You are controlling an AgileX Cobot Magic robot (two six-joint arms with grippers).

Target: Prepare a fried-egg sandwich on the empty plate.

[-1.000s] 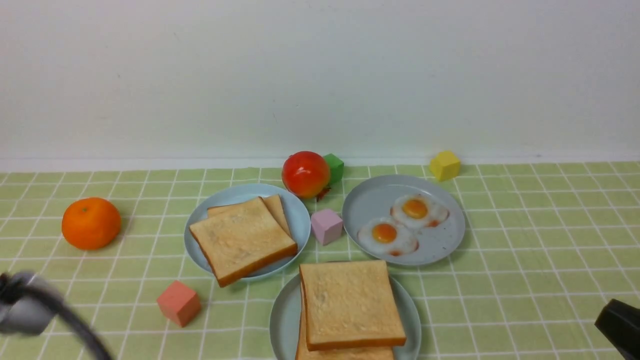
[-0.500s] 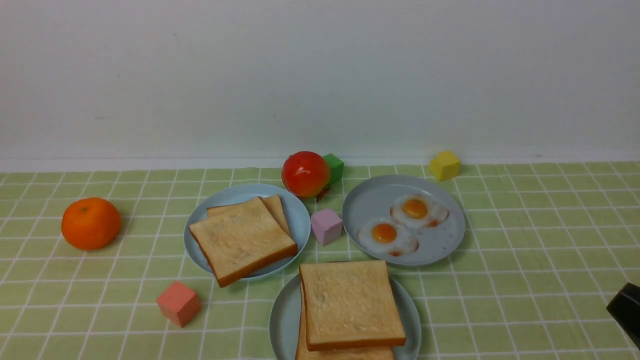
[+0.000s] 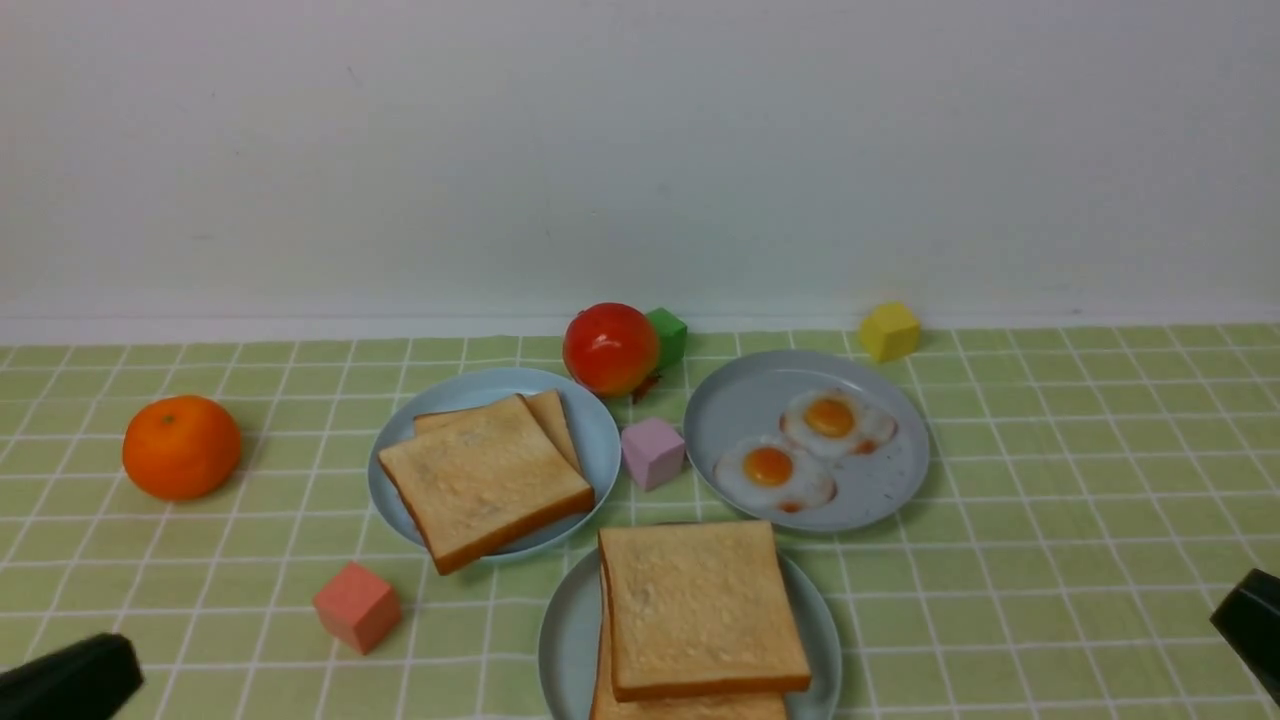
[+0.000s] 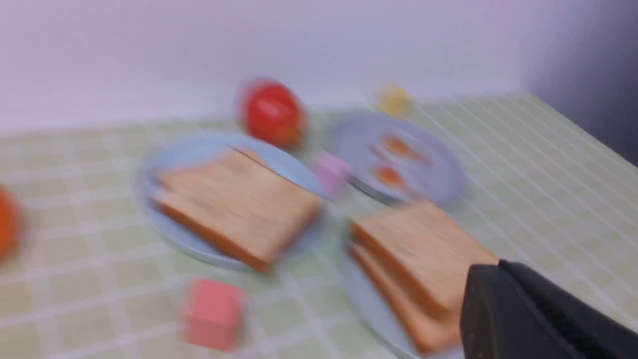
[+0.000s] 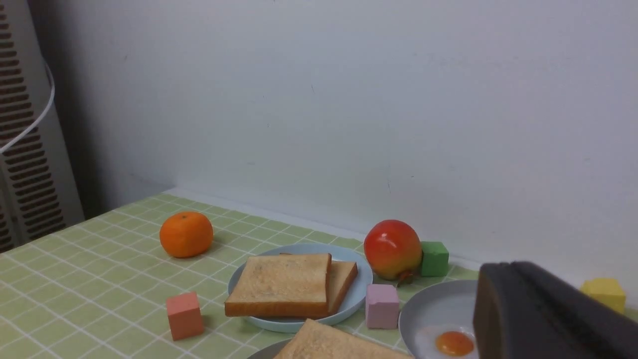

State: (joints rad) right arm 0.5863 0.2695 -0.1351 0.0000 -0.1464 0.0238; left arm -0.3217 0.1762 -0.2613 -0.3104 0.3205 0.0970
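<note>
The sandwich (image 3: 700, 605) is two square toast slices stacked on the pale aqua-green plate (image 3: 565, 640) at the table's near middle; what lies between the slices is hidden. It shows blurred in the left wrist view (image 4: 418, 239), and its corner shows in the right wrist view (image 5: 339, 346). My left gripper (image 3: 70, 680) is shut and empty at the near left corner, well left of the plate; its black fingers (image 4: 498, 279) are pressed together. My right gripper (image 3: 1250, 625) is shut and empty at the right edge; its fingers (image 5: 503, 299) are together.
A light-blue plate (image 3: 480, 380) holds another toast stack (image 3: 485, 480). A grey-blue speckled plate (image 3: 740, 400) holds two fried eggs (image 3: 770, 468). A red fruit (image 3: 610, 348), an orange (image 3: 181, 446) and salmon (image 3: 357, 605), lilac (image 3: 653, 452), green (image 3: 668, 335) and yellow (image 3: 889, 330) cubes lie around.
My left arm left the front view, then its black gripper tip came back into the near left corner. My right gripper drew back slightly toward the right edge. The food has not moved.
</note>
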